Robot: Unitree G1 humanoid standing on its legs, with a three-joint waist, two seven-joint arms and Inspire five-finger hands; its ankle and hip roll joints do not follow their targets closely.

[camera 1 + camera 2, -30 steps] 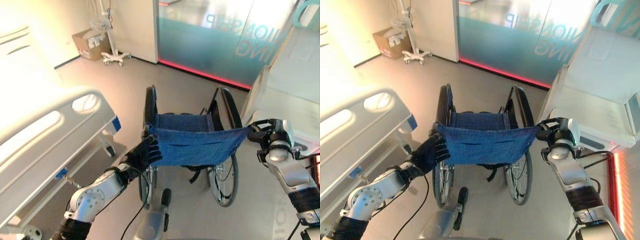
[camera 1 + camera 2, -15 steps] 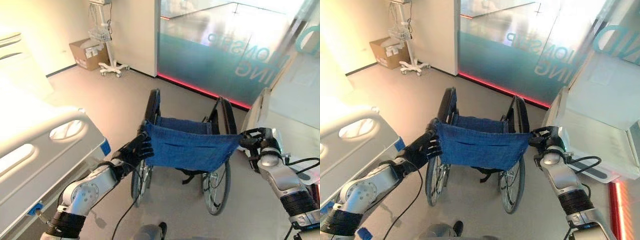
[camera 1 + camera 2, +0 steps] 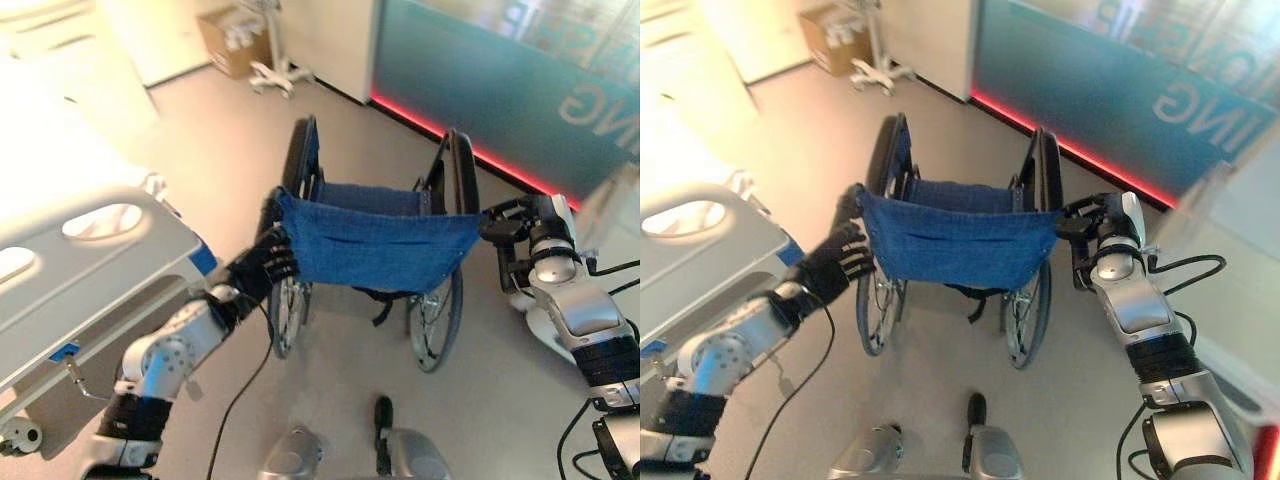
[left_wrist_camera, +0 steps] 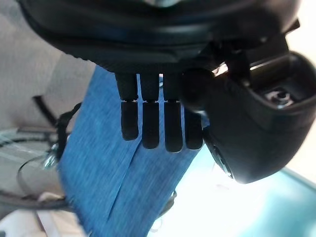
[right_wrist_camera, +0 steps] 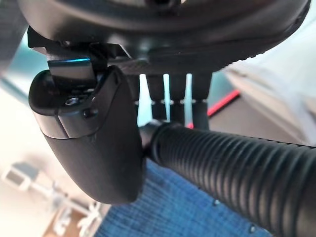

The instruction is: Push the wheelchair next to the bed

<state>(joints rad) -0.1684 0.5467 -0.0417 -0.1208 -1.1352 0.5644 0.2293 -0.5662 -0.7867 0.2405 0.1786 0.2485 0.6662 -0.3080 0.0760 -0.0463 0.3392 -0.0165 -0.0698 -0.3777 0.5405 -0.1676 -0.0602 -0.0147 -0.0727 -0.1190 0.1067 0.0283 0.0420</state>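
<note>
The wheelchair (image 3: 375,245), with a blue denim back and large dark wheels, stands in the middle of the floor, its back toward me. The white bed (image 3: 110,250) lies to its left, footboard close to the left wheel. My left hand (image 3: 266,266) rests at the left edge of the back cloth, below the push handle. In the left wrist view its fingers (image 4: 158,123) lie straight against the blue cloth (image 4: 98,168). My right hand (image 3: 1095,228) holds the right push handle; the ribbed grip (image 5: 237,168) runs between its thumb (image 5: 94,138) and fingers.
A cardboard box (image 3: 225,30) and a wheeled stand (image 3: 275,70) are at the far wall. A teal glass partition (image 3: 480,90) with a red strip along its base runs behind the wheelchair. White furniture (image 3: 620,200) stands close on the right.
The whole view has tipped down and shifted. The wheelchair has rolled forward and now stands a little farther past the bed's footboard. Both hands stay at its back.
</note>
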